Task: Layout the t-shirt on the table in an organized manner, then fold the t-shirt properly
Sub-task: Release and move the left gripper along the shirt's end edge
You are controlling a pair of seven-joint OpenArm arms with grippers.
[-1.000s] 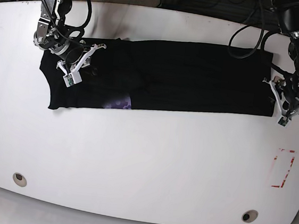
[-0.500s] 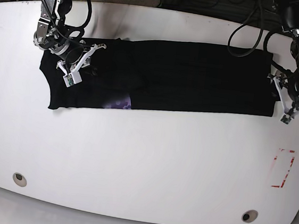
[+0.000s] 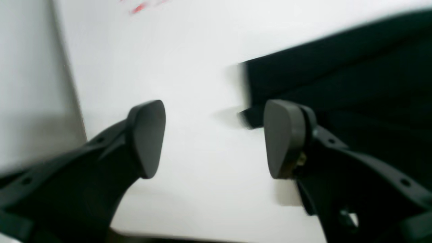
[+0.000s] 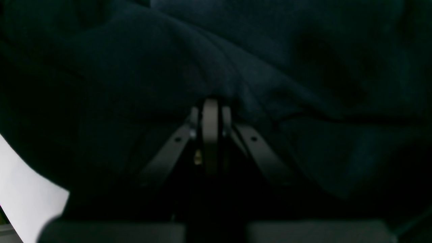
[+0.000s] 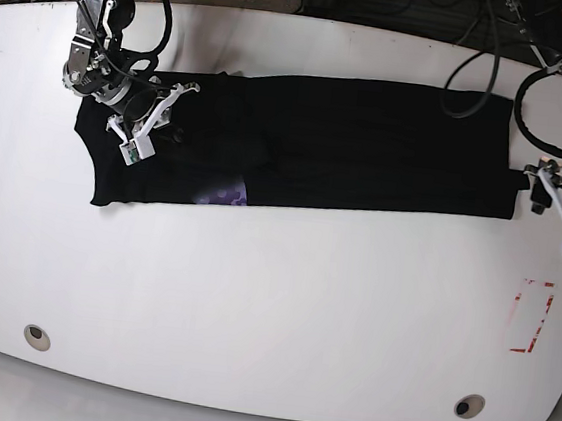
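The black t-shirt (image 5: 348, 142) lies in a long folded band across the far half of the white table (image 5: 270, 310), with a purple patch (image 5: 224, 196) showing at its front edge. My right gripper (image 5: 158, 120) is above the shirt's left end. In the right wrist view it (image 4: 211, 109) is shut, pinching a ridge of the black cloth (image 4: 236, 60). My left gripper (image 5: 556, 214) hangs just off the shirt's right end. In the left wrist view it (image 3: 216, 138) is open and empty over bare table (image 3: 189, 67), with the shirt's corner (image 3: 337, 84) beside its right finger.
A red dashed rectangle (image 5: 532, 315) marks the table at front right. Two round metal grommets (image 5: 37, 336) (image 5: 469, 405) sit near the front edge. Cables (image 5: 384, 0) run behind the table's back edge. The right table edge is close to my left arm.
My left gripper has moved right, off the shirt's right end and toward the table's edge. The right gripper and the shirt have stayed in place.
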